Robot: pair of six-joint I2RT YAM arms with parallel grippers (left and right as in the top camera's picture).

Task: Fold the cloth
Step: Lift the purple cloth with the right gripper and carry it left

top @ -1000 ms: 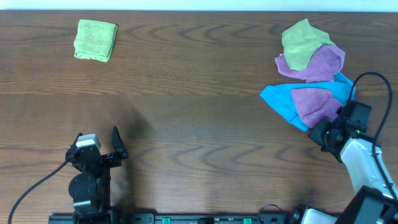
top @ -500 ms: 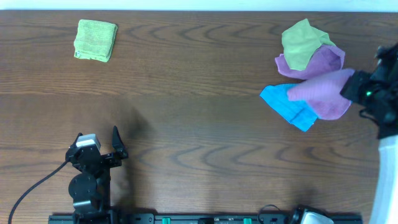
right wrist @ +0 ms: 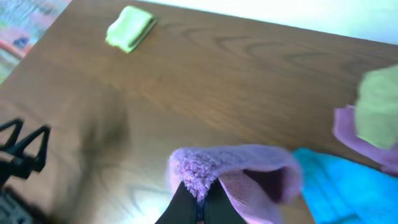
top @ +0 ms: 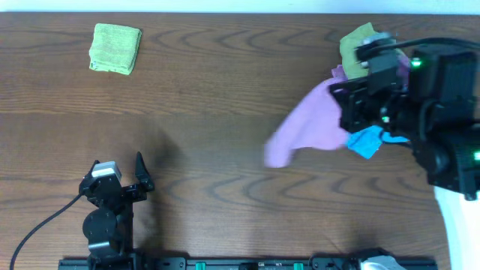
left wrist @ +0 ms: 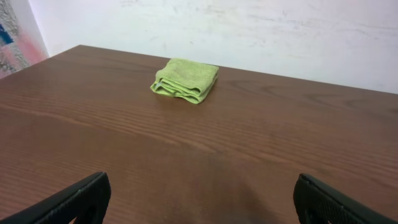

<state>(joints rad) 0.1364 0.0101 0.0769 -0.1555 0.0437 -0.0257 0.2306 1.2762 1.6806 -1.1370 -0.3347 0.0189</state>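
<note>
My right gripper (top: 346, 105) is shut on a purple cloth (top: 304, 124) and holds it in the air over the right half of the table; the cloth hangs out to the left. In the right wrist view the purple cloth (right wrist: 249, 168) is pinched between the fingers (right wrist: 200, 202). My left gripper (top: 124, 180) is open and empty near the front left edge; its fingers (left wrist: 199, 199) frame bare table in the left wrist view.
A folded green cloth (top: 115, 48) lies at the back left, also in the left wrist view (left wrist: 185, 79). At the back right lie a blue cloth (top: 367, 140), a second purple cloth (top: 341, 75) and a yellow-green cloth (top: 352, 45), partly hidden by my right arm.
My right gripper rose from the pile at the right with the purple cloth and moved left and toward the back. The left arm has not moved.
</note>
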